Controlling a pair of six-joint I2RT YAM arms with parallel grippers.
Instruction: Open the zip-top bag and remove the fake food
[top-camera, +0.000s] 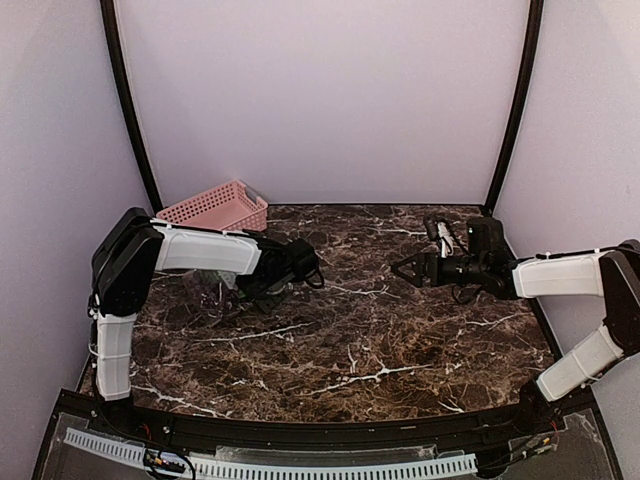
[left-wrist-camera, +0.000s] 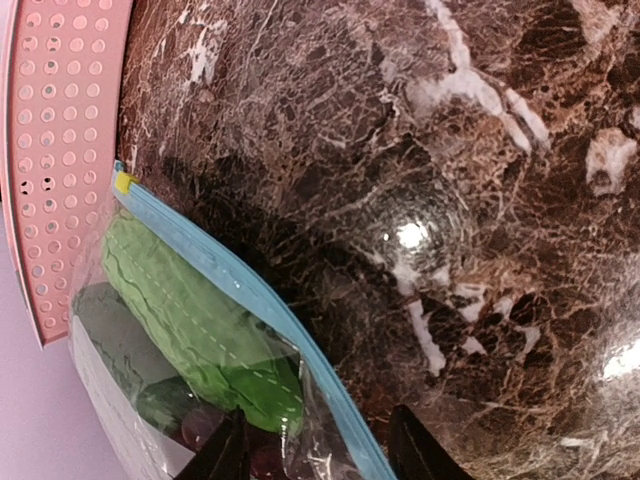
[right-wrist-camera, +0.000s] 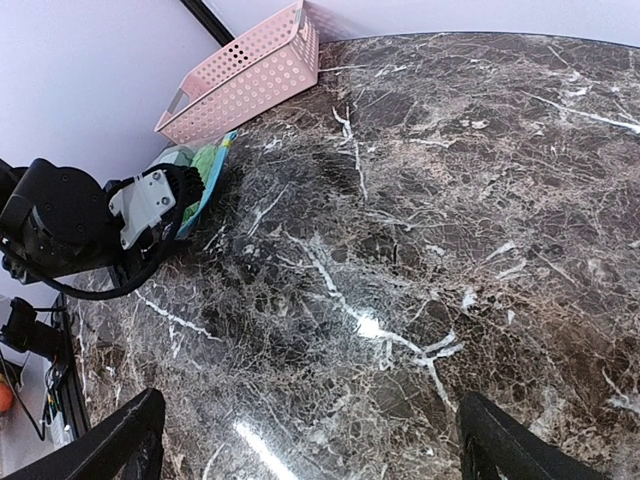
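Teal zip strip sits between left gripper fingers, jaws part-open, set to pinch it | zip-top bag on table beside pink basket, fake food inside | right gripper wide, empty, well apart, probably waiting for opposite lip

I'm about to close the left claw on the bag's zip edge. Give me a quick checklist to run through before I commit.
1. Zip strip between the left claw fingers: ok, it runs through the gap.
2. Left claw pinching the zip-top bag: not ok, bare table shows beside one finger.
3. Green piece and grapes inside the bag: ok.
4. Bag opened: cannot tell.
5. Right claw open and away from the bag: ok.
6. Bag apart from the pink basket: cannot tell, a corner overlaps its rim.
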